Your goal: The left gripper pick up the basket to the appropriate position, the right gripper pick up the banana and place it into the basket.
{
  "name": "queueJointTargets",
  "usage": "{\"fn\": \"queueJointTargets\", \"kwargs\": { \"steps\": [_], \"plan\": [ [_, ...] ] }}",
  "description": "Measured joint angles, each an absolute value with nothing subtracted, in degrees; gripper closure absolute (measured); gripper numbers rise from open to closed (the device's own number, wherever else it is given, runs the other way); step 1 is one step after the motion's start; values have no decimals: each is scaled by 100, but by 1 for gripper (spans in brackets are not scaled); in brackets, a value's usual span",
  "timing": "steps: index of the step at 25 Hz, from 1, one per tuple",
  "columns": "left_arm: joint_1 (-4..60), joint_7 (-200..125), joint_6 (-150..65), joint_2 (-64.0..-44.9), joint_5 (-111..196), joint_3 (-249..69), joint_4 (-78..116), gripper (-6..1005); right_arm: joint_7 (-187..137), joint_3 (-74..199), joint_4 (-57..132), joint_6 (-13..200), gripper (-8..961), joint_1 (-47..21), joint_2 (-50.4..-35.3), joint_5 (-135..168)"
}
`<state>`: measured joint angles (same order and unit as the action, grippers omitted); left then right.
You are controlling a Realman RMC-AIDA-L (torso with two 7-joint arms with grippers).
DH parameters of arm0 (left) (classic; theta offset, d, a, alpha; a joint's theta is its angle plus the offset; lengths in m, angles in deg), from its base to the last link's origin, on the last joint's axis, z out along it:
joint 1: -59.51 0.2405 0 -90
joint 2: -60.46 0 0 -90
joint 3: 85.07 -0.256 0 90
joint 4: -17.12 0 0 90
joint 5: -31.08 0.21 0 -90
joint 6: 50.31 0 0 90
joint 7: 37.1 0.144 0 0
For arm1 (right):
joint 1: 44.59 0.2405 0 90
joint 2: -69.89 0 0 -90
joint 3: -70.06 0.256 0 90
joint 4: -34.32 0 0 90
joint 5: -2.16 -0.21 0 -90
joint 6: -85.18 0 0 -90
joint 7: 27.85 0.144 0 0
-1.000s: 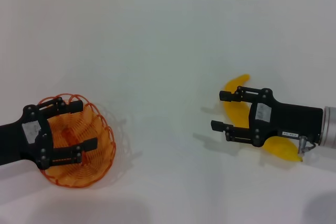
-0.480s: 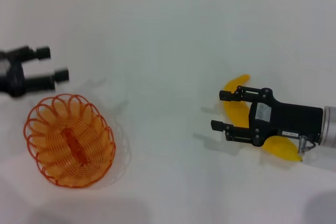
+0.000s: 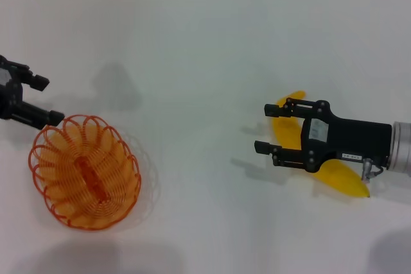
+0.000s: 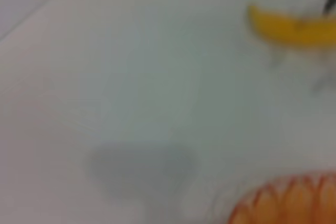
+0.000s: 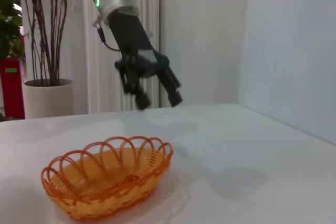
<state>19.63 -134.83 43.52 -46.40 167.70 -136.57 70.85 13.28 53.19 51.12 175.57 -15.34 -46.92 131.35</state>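
Note:
The orange wire basket (image 3: pixel 84 172) stands on the white table at the front left, with nothing in it. My left gripper (image 3: pixel 48 101) hangs open and empty just behind the basket's far left rim, clear of it. The yellow banana (image 3: pixel 287 126) lies on the table at the right. My right gripper (image 3: pixel 264 128) is open right over the banana's middle, both fingertips past its left side, and hides that part. The right wrist view shows the basket (image 5: pixel 106 180) and the open left gripper (image 5: pixel 159 98) above and beyond it. The left wrist view shows the banana (image 4: pixel 292 26) and the basket rim (image 4: pixel 292 196).
The white table (image 3: pixel 192 62) ends at a far edge with a tiled wall behind it. In the right wrist view a potted plant (image 5: pixel 44 51) and a white radiator (image 5: pixel 100 61) stand beyond the table.
My left gripper rose off the basket, swung back to the far left, then dropped a little. The basket stayed on the table. My right gripper edged slightly left over the banana.

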Motion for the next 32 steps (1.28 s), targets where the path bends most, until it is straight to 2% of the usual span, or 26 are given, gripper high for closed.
{"fn": "queueJointTargets", "kwargs": {
  "steps": [3,5,6,10,20,26,31,32],
  "plan": [
    [1981,-13166,4277,-4939,17410,-13725,7456,122,1334,5319,5102,17577,249,-1508,-4693,13135],
    [1968,-13139,4264,-4997,17534,-13724,7487,122,1336,5319,5102,17579,248,-1499,-4698,13135],
    [1907,-13109,4171,-5196,17899,-13732,7551,122,1336,5319,5102,17579,248,-1495,-4699,13135],
    [1860,-13077,3912,-5362,18132,-13739,7540,122,1337,5319,5102,17580,248,-1489,-4700,13135],
    [1792,-13129,3580,-5564,18339,-14004,7503,122,1337,5318,5093,17575,248,-1446,-4711,13144],
    [1727,-13316,3476,-5576,18318,-14156,7460,258,1337,5319,5085,17575,248,-1430,-4717,13145],
    [1637,-13353,3341,-5582,18325,-14334,7186,534,1337,5318,5030,17577,247,-1413,-4710,13145],
    [1621,-13359,3316,-5582,18331,-14344,7147,554,1337,5318,5029,17577,247,-1410,-4709,13145]
  ]
}}
